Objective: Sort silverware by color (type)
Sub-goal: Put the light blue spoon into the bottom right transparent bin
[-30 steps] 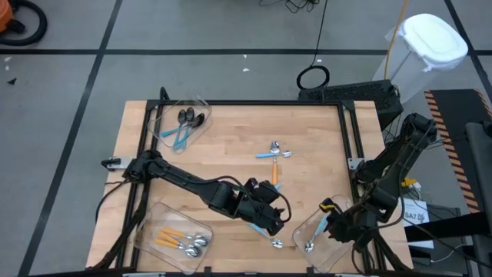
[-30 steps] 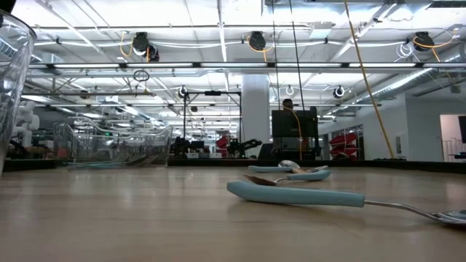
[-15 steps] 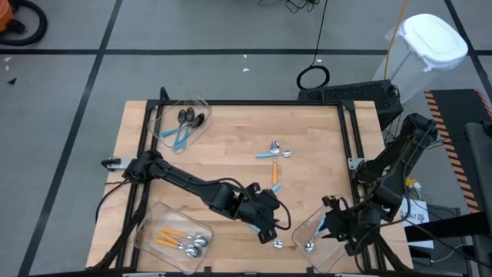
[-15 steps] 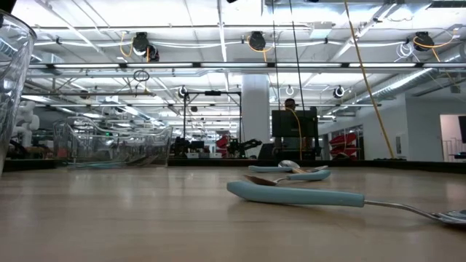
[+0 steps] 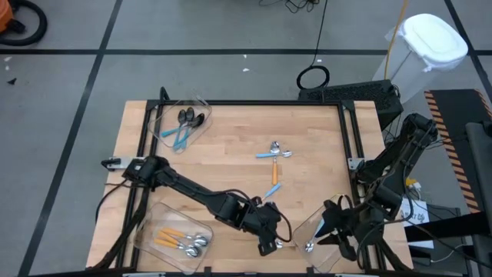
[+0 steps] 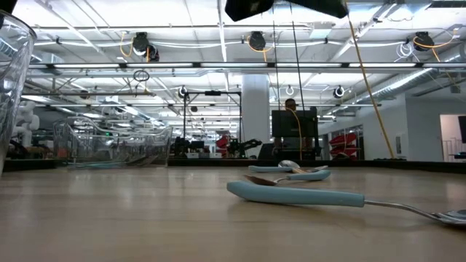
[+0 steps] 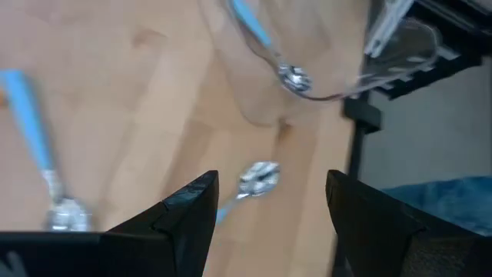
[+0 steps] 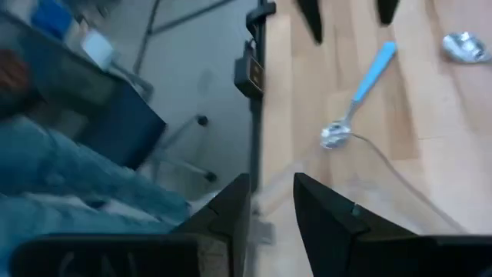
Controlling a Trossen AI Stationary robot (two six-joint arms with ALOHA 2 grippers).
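Observation:
My left gripper (image 5: 269, 241) hangs open well above the table near its near edge. In the left wrist view my left gripper (image 7: 269, 192) has its fingers on either side of a silver-bowled spoon (image 7: 257, 178) with a light-blue handle, which lies flat on the wood; they do not touch it. This spoon also shows in the high view (image 5: 277, 245). A second blue-handled spoon (image 7: 38, 138) lies beside it. My right gripper (image 5: 329, 225) is over the near-right clear bin (image 5: 304, 229), empty, its fingers a little apart (image 8: 273, 192). A blue-handled silver spoon (image 5: 315, 235) lies in that bin.
A far-left bin (image 5: 165, 115) holds black-bowled blue-handled spoons. A near-left bin (image 5: 150, 219) holds orange-handled silver spoons. Loose spoons lie mid-table: a blue and orange pair (image 5: 274, 151) and another pair (image 5: 274, 181). The table's near edge (image 8: 257, 115) is close to both grippers.
My left gripper has gone toward the table's near edge and down, ending over the loose silver spoon, and has come into the top of the low view. My right arm has drawn a little toward the near edge. The spoons have not moved.

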